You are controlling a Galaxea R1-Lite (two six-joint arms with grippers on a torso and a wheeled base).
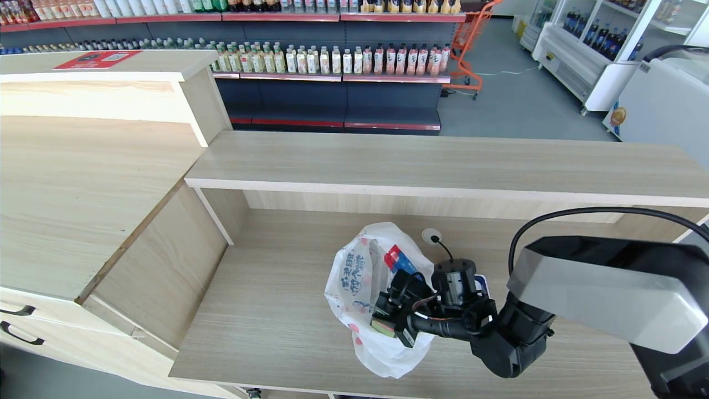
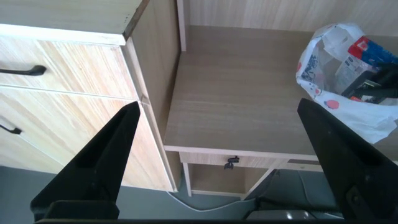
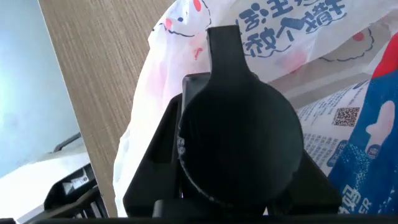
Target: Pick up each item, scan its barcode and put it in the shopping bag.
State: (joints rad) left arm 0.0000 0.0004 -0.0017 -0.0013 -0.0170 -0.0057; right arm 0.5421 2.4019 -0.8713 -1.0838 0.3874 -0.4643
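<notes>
Drawers (image 2: 56, 93): far left, black handles, next to counter (image 1: 266, 310).
L gripper (image 2: 219, 107): fingers wide apart, nothing held.
Shopping bag (image 1: 354, 288): white plastic w/ print, mid-counter, mouth open.
Pkg (image 1: 400, 259): blue-red-white, inside bag.
R gripper (image 1: 390, 318): at bag mouth, partly blocking it; fingers partly open.

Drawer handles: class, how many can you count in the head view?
2. Both black, on the cabinet front at far left: upper handle, lower handle just below it. Others may lie out of frame.
</notes>
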